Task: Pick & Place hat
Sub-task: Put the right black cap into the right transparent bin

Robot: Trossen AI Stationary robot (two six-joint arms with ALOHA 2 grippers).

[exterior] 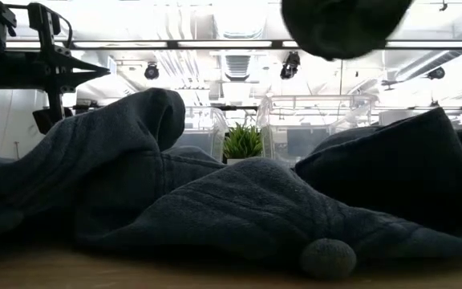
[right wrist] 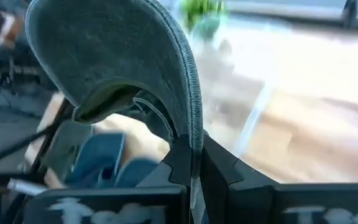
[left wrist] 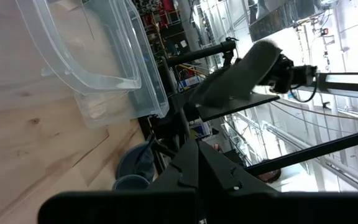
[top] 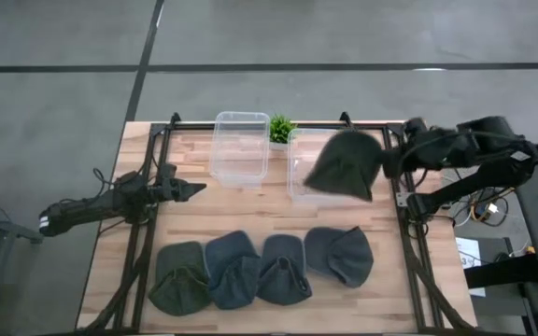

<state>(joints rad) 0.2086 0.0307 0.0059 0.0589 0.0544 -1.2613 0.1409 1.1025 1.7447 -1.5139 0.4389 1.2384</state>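
A dark green hat (top: 344, 166) hangs in the air over the right-hand clear bin (top: 297, 191), held by my right gripper (top: 388, 161), which comes in from the table's right and is shut on it. The same hat (exterior: 343, 24) shows at the top of the low view, and its grey-green underside (right wrist: 104, 50) takes up the upper left of the right wrist view. My left gripper (top: 191, 190) hovers shut over the left part of the table, touching nothing. Several more hats (top: 260, 269) lie in a row along the near part of the table. My right gripper (right wrist: 193, 152) pinches the hat's ribbed edge (right wrist: 194, 121) between its two fingers (right wrist: 222, 168). It comes in slanting down from the table's right. The hat is lifted clear of table and bin and stands out beyond the fingertips toward the table's left.
A second clear bin (top: 241, 145) stands left of the first, with a small green plant (top: 281, 128) between them at the far edge. The row of hats (exterior: 215, 201) fills the near strip. Bare wood lies between the bins and the row.
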